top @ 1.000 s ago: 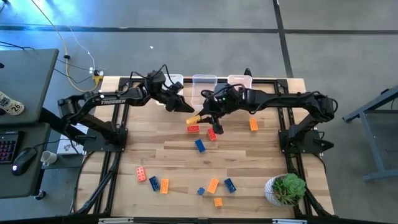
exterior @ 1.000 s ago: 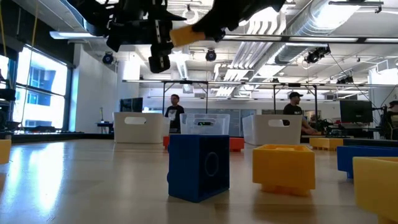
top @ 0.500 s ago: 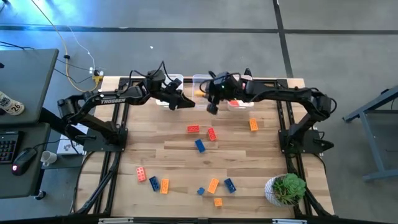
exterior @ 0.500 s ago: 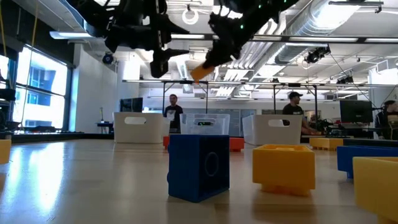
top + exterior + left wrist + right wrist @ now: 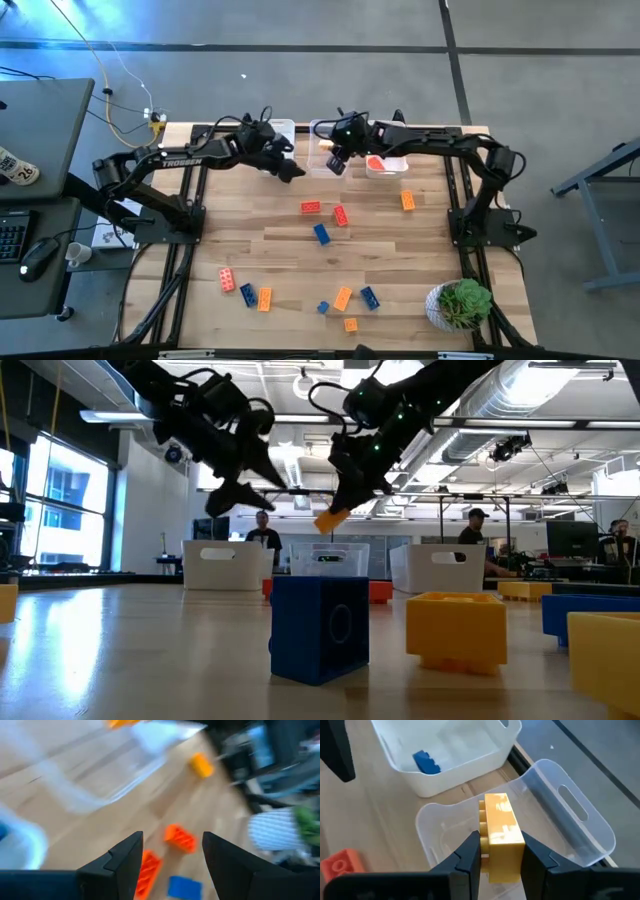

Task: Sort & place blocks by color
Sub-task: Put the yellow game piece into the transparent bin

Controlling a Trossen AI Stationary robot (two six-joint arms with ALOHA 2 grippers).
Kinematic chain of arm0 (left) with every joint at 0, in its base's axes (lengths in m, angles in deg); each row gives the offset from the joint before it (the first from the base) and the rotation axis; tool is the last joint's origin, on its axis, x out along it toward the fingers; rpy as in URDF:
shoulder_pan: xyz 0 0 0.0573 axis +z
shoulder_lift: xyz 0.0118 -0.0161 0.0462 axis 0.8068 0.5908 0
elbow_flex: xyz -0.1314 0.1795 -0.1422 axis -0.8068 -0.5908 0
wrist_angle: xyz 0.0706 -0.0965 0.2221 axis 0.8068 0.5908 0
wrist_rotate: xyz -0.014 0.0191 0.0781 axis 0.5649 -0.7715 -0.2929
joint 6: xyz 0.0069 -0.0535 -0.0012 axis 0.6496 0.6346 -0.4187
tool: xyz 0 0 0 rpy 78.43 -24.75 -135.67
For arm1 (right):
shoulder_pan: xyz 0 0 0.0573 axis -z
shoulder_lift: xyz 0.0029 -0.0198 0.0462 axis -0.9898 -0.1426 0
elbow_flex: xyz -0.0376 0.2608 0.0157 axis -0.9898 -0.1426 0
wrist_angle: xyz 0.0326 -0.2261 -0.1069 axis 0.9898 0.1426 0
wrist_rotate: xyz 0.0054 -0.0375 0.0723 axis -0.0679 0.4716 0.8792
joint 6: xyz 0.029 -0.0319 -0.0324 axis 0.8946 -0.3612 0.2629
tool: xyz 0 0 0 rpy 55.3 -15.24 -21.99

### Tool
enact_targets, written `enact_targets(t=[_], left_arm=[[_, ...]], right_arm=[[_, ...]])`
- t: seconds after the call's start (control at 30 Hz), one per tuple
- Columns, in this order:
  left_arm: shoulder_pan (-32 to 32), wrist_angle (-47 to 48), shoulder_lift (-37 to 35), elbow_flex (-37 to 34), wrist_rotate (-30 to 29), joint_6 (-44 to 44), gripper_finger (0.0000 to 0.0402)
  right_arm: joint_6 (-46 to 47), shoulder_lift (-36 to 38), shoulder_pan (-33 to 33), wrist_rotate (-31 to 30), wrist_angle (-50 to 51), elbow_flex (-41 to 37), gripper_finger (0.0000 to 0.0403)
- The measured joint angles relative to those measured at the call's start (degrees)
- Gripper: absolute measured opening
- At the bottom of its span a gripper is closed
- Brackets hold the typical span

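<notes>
Several small blue, red and orange-yellow blocks lie scattered on the wooden table, among them a red one [image 5: 311, 207], a blue one [image 5: 321, 234] and an orange one [image 5: 407, 200]. My right gripper [image 5: 336, 161] [image 5: 501, 851] is shut on a yellow block [image 5: 501, 832] above the middle clear bin [image 5: 328, 133] [image 5: 572, 827]. The left bin [image 5: 470, 750] holds a blue block [image 5: 426, 762], and the right bin [image 5: 386, 160] holds a red one. My left gripper [image 5: 291, 170] [image 5: 171, 854] hangs open in the air beside the left bin. My right gripper pinches the yellow block by its studded top and its underside, one finger on each. The fingers slant down from above, and the block's free end [image 5: 329, 519] sticks out past the fingertips. It is lifted clear, above the middle bin.
The three bins stand in a row along the table's far edge. More blocks lie near the front edge [image 5: 343, 298], and a potted plant [image 5: 460, 303] stands at the near right corner. People stand in the room behind the table [image 5: 476, 540].
My right gripper has carried the yellow block from above the table's middle toward the far edge, and it now hangs lower, over the middle bin. My left gripper has tipped from nearly level to slanting down.
</notes>
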State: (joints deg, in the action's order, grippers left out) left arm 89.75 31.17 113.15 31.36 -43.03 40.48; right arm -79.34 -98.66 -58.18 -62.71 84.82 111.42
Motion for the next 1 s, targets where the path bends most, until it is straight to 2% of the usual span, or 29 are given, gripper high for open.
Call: enact_targets(t=[0.13, 0.33, 0.53, 0.67, 0.77, 0.87, 1.0], left_arm=[[-1.1, 6.0, 0.0, 0.0, -4.5, -1.3, 0.0195], [-4.3, 11.6, -1.0, 0.0, -7.1, -3.9, 0.0195], [-7.8, 17.5, -5.1, 0.0, -16.1, -7.0, 0.0195], [-9.2, 22.5, -8.4, 0.0, -23.7, -9.7, 0.0195], [-9.7, 25.1, -10.7, 0.0, -27.1, -9.9, 0.0195], [-10.2, 26.7, -12.4, 0.0, -28.2, -9.9, 0.0195], [-10.7, 27.6, -13.3, 0.0, -29.2, -9.9, 0.0195]], right_arm=[[3.3, -0.9, 0.0, -2.3, -0.6, 0.0, 0.0085], [9.2, -1.1, 1.2, -3.2, -0.7, 0.0, 0.0085], [14.9, -1.1, 2.4, 1.0, -0.3, 0.0, 0.0085], [16.7, -1.6, 2.8, 3.9, 0.6, 0.0, 0.0085], [16.7, -2.0, 2.8, 4.8, 1.6, 0.0, 0.0087], [14.6, -2.0, 2.2, 3.4, 1.3, 0.0, 0.0104], [13.8, -2.0, 0.8, 1.5, 1.6, 0.0, 0.0145]])
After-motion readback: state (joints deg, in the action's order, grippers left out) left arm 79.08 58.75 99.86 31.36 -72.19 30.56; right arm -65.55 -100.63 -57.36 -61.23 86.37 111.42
